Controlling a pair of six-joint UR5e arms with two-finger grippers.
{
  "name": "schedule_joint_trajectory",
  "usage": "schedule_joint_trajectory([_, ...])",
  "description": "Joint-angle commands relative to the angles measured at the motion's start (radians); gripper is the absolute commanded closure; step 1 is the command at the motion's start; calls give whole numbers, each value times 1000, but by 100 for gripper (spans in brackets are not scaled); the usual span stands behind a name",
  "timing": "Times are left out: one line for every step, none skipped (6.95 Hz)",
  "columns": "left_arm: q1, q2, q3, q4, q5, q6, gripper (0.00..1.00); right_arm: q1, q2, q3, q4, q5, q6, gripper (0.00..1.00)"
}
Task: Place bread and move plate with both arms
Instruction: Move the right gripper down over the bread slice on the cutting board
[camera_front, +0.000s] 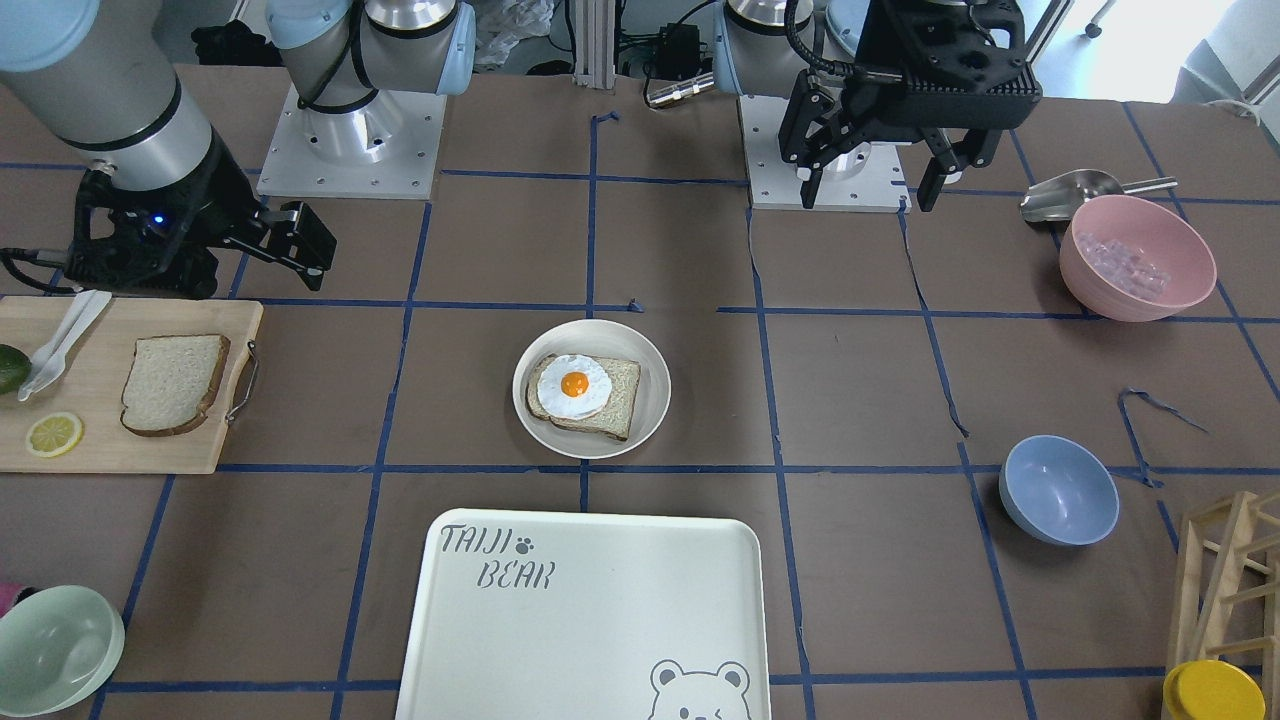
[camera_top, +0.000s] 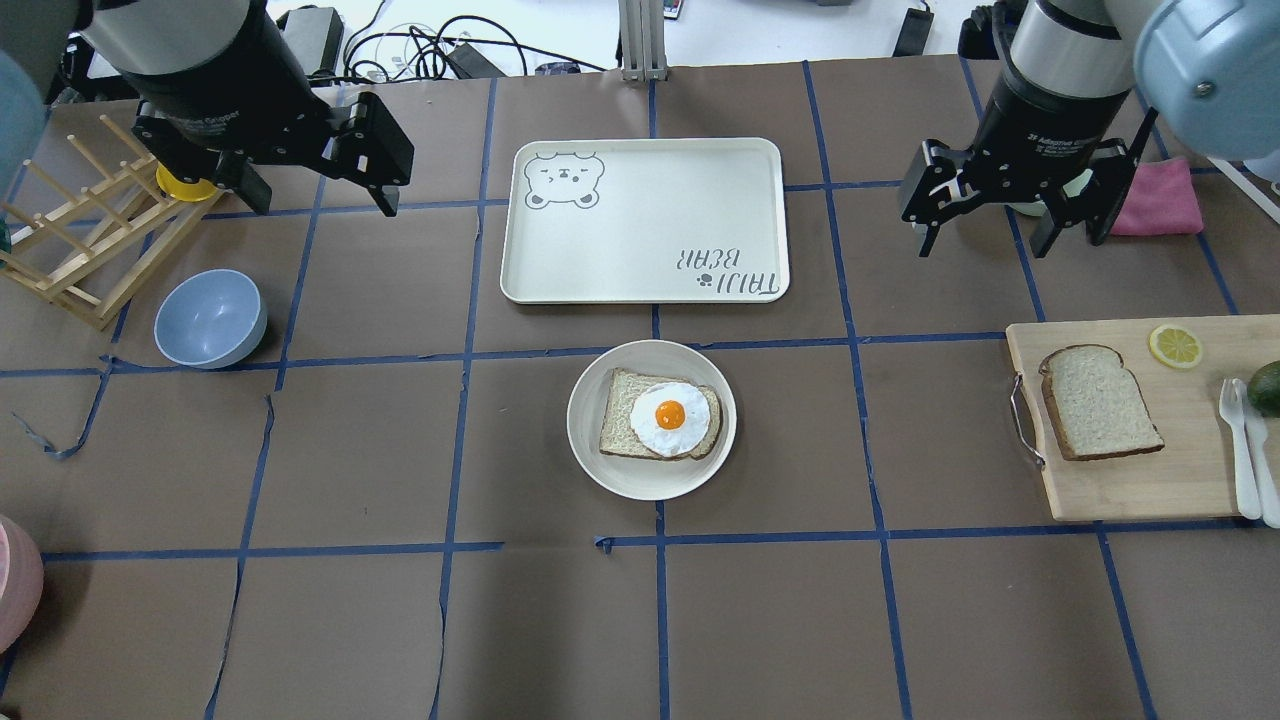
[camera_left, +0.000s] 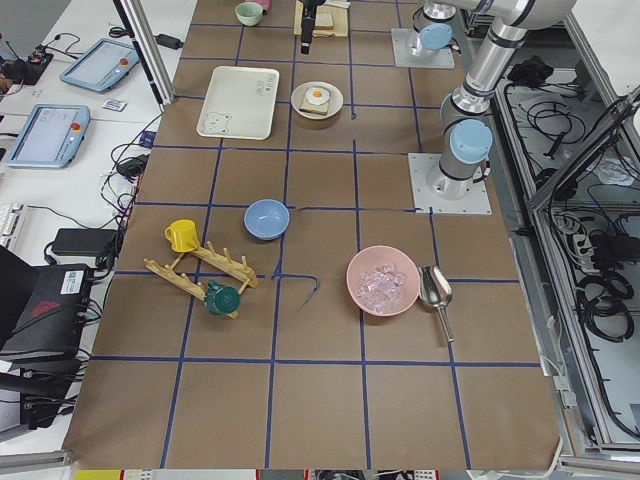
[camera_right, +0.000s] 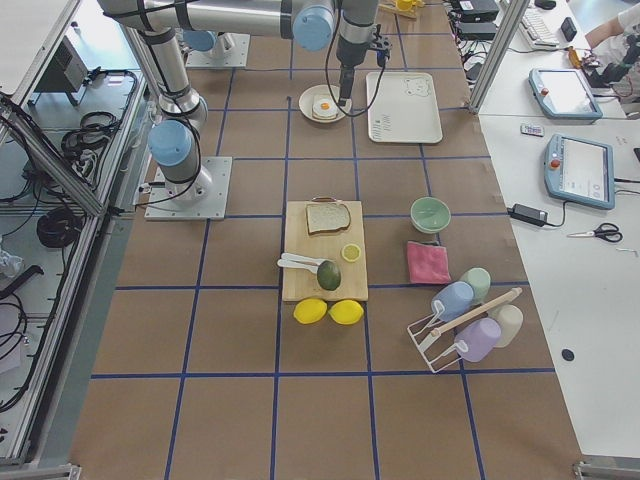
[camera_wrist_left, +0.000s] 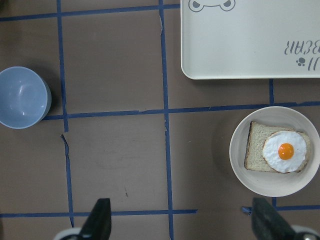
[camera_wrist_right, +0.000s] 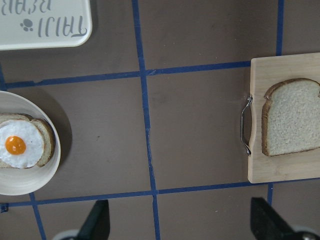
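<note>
Two right fingers (camera_top: 928, 215) spread wide, bread (camera_top: 1100, 402) well apart, on cutting board (camera_top: 1130, 490)

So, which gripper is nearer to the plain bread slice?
Right. The right gripper hangs beyond the cutting board holding the bread; the left gripper is far across the table, past the plate.

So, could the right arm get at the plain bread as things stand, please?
Probably yes: the right gripper hangs open near the cutting board, where the bread lies uncovered.
</note>
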Motion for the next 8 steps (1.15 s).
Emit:
schedule_joint_trajectory([3, -4, -2, 6, 0, 2, 0, -118, 41, 40, -17, 4, -90, 0])
schedule_joint_trajectory([3, -7, -2, 9, 0, 2, 0, -149, 73, 68, -118, -4, -90, 10])
schedule_joint_trajectory([3, -7, -5, 9, 1, -1, 0, -166, 96, 116, -184, -56, -90, 21])
schedule_joint_trajectory([3, -1, -14, 10, 2, -3, 0, -178, 105, 170, -245, -80, -87, 29])
schedule_joint_trajectory([3, -1, -14, 15, 2, -5, 0, -183, 118, 216, -323, -87, -79, 30])
schedule_joint_trajectory([3, 3, -14, 15, 3, -2, 0, -192, 142, 253, -382, -135, -75, 35])
schedule_joint_trajectory([3, 9, -18, 12, 6, 11, 0, -216, 174, 261, -401, -139, -75, 40])
schedule_joint_trajectory([1, 20, -35, 12, 8, 12, 0, -241, 220, 261, -427, -142, -78, 40])
